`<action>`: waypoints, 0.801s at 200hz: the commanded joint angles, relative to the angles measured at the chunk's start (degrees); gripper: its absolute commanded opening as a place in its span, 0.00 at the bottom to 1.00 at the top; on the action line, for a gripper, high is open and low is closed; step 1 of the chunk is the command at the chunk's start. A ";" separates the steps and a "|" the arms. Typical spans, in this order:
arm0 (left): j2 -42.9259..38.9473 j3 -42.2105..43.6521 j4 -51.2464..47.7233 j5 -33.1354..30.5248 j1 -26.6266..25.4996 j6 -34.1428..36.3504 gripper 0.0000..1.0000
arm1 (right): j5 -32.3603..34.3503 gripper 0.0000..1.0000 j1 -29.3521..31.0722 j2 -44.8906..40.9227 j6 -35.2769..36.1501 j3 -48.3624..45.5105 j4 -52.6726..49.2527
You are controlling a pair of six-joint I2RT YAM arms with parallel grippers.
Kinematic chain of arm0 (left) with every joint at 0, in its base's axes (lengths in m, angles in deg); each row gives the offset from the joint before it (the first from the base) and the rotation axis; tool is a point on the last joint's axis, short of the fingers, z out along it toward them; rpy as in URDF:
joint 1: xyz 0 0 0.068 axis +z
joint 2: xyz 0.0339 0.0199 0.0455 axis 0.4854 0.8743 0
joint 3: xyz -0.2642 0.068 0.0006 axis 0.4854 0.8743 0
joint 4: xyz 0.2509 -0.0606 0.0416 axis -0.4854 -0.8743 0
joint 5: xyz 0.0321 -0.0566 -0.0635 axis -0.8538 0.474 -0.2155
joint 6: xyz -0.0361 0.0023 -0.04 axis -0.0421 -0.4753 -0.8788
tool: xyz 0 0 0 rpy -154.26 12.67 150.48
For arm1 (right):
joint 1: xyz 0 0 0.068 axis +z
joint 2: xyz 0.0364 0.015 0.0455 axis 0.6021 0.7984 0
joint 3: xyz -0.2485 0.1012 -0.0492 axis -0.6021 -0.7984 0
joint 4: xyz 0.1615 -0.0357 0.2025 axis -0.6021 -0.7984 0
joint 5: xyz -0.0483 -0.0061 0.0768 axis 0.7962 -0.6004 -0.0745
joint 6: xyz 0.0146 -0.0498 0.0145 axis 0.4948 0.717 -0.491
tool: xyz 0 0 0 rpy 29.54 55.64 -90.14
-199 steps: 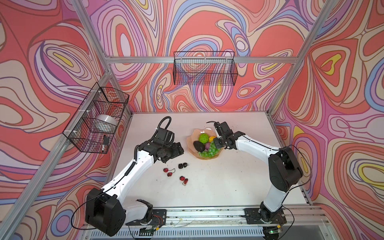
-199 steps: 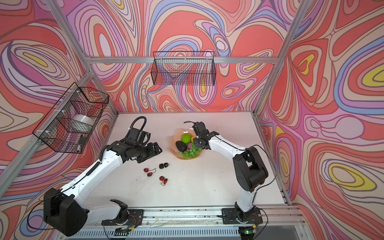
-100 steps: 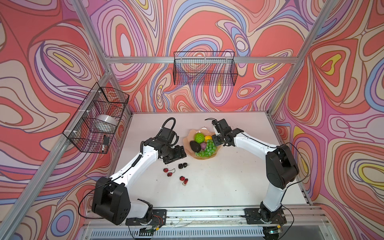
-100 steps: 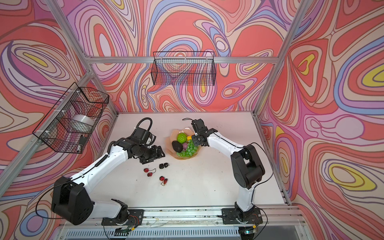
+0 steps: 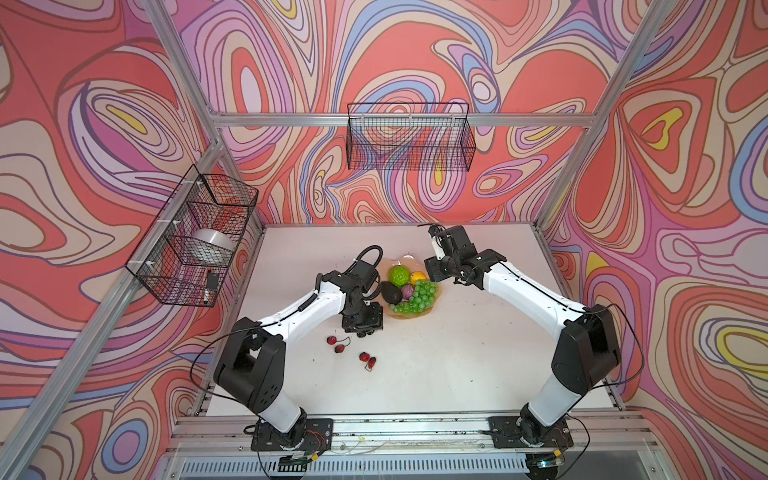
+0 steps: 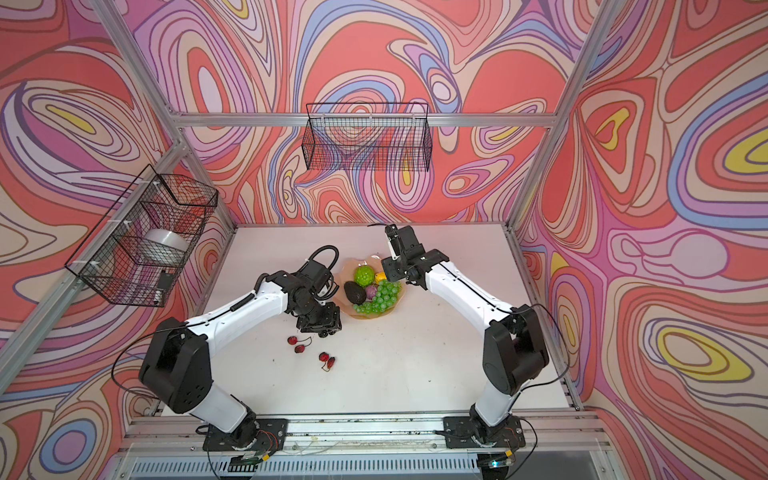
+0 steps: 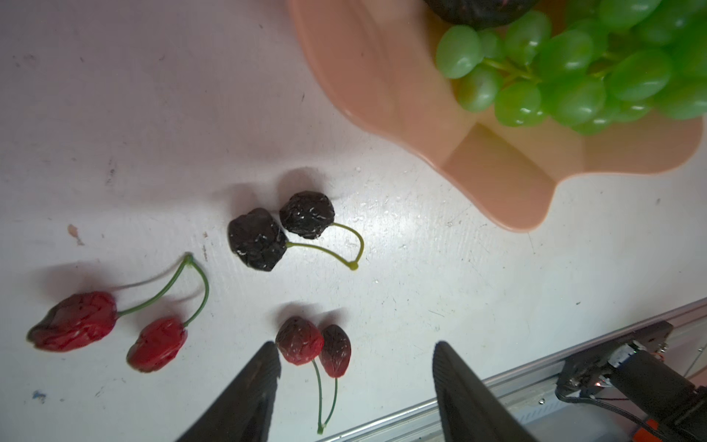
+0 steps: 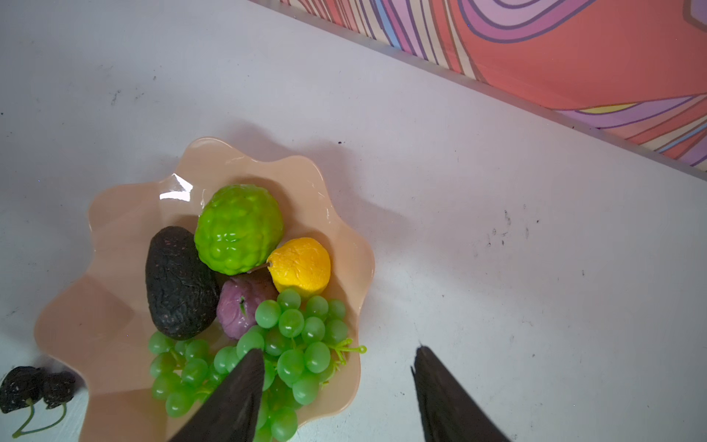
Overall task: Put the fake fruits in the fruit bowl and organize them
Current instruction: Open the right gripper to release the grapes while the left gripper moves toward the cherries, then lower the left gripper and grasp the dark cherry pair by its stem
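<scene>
Fruit bowl (image 5: 411,314) sits on the white surface (image 5: 478,353) about midway between the left and right edges, nearer the far edge than the near one. Inside it the bumpy green ball (image 8: 239,229), dark avocado (image 8: 180,283), yellow lemon-like fruit (image 8: 300,266), purple ball (image 8: 241,306) and green grape bunch (image 8: 298,329) are packed together, touching. The grapes reach the rim on the near-edge side.

Three cherry pairs lie outside the bowl, toward the near-left corner. The black pair (image 7: 279,229) is just beside the rim. A bright red pair (image 5: 337,344) and a darker red pair (image 5: 368,359) lie closer to the near edge, each apart from the others.

The left arm (image 5: 303,309) hangs over the black pair, mostly hiding it in both top views. Its jaws are parted and grasp nothing. The right arm (image 5: 523,299) reaches the bowl's rim on the right-edge side. Its jaws are released and spread, one jaw above the grapes and the other above bare surface.

Broad bare surface runs from the bowl to the right edge and along the near edge. The far wire basket (image 5: 409,137) and the left wire basket (image 5: 195,241) hang on the walls, well above the surface.
</scene>
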 commanded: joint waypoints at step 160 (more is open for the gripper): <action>13.15 -5.92 2.30 -8.55 -2.83 12.65 0.45 | 3.35 0.66 -0.05 -1.07 -1.95 -3.80 2.78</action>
